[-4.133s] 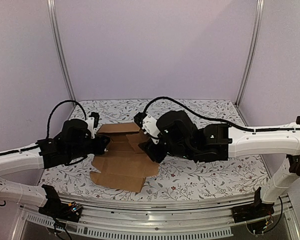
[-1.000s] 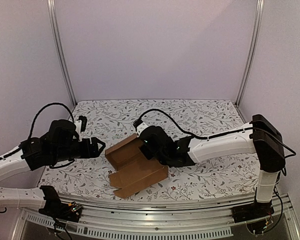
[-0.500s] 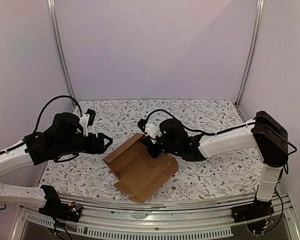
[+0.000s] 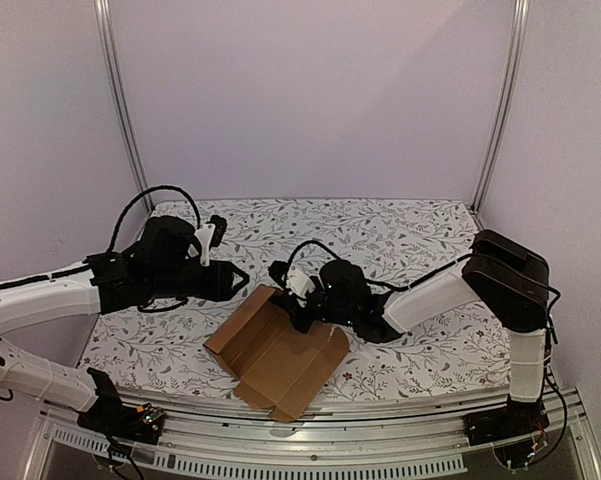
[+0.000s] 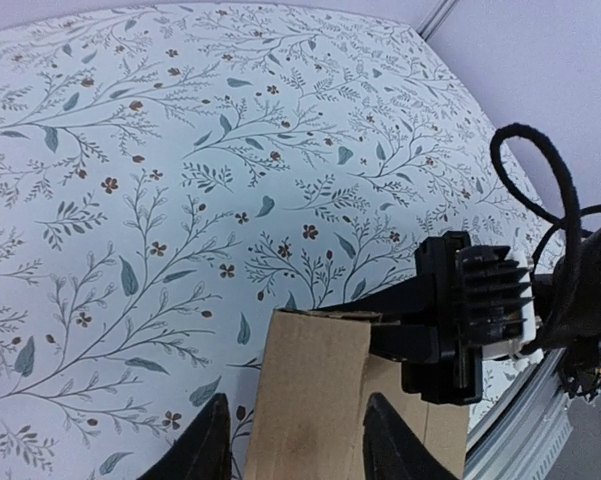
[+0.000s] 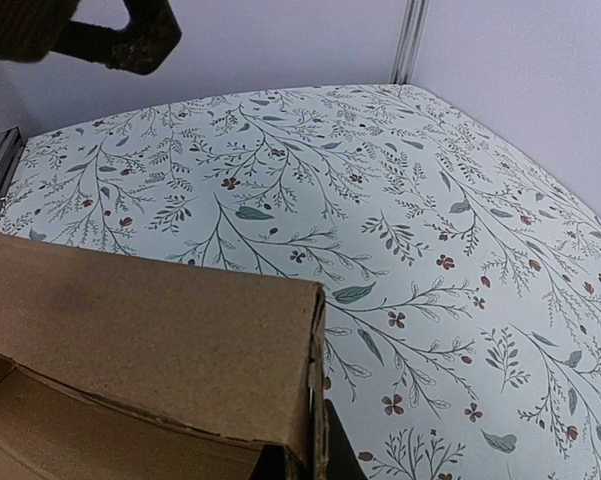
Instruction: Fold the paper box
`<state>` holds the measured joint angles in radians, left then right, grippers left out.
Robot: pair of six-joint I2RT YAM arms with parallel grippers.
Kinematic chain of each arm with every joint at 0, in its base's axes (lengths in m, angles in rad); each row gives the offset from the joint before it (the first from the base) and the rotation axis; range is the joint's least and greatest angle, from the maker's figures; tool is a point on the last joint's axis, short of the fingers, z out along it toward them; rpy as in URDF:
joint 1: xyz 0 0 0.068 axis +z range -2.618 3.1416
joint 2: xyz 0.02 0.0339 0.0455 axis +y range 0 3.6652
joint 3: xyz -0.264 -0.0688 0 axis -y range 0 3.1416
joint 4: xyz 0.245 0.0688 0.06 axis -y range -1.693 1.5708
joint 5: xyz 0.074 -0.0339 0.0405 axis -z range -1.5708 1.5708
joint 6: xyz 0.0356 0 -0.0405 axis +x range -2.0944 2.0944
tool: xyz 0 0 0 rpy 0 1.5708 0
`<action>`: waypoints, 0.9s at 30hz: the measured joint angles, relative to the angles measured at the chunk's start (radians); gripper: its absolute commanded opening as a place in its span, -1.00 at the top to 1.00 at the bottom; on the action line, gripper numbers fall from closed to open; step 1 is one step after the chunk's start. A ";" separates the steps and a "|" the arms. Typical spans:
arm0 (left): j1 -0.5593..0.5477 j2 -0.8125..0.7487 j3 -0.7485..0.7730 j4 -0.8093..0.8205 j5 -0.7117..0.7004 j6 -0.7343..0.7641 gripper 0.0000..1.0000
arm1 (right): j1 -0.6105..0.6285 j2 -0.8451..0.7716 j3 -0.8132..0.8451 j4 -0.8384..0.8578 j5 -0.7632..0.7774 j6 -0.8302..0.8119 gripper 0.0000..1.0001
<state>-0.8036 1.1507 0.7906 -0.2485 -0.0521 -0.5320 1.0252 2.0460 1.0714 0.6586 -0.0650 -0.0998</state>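
Lilac walls enclose a table under a floral tablecloth (image 4: 400, 235).

Item 1: the paper box (image 4: 280, 350), plain brown cardboard, partly folded. It lies open with creased panels showing and one flap raised along its far side.

Item 2: left gripper (image 4: 238, 280), at the box's far-left corner, well above the flat panels. Its fingers (image 5: 208, 450) stand apart with the raised flap framed between them. Contact with the cardboard cannot be judged.

Item 3: right gripper (image 4: 298, 308), at the box's far-right edge. It is pinched tight on the top rim of the raised flap, and the right wrist view shows the rim caught between the fingertips (image 6: 335, 455).

Item 4: black cable (image 4: 160, 195), looped over the left arm, left of and beyond the box.

Item 5: aluminium rail (image 4: 330, 425), on the near side of the box.
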 measured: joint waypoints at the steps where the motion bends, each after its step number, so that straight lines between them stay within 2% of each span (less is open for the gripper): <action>1: 0.000 0.008 0.000 0.006 0.002 -0.002 0.37 | 0.000 0.013 -0.001 0.017 0.000 0.000 1.00; 4: 0.000 0.029 0.000 0.024 0.015 -0.007 0.58 | 0.000 0.048 -0.002 0.074 0.001 0.001 1.00; 7: 0.000 0.052 0.001 0.049 0.035 -0.009 0.88 | 0.000 0.074 -0.011 0.139 0.003 0.002 1.00; 9: 0.000 0.075 0.002 0.066 0.050 -0.013 0.98 | 0.000 0.090 -0.019 0.184 0.006 0.005 1.00; 19: 0.000 0.208 0.007 0.129 0.093 -0.034 1.00 | 0.000 0.137 -0.058 0.313 0.019 0.021 0.91; 27: 0.000 0.261 0.009 0.155 0.102 -0.048 1.00 | 0.000 0.149 -0.065 0.364 0.029 0.035 0.69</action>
<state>-0.8036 1.4117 0.7994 -0.0933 0.0502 -0.5804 1.0252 2.1952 1.0061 1.0225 -0.0357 -0.0650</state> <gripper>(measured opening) 0.004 0.117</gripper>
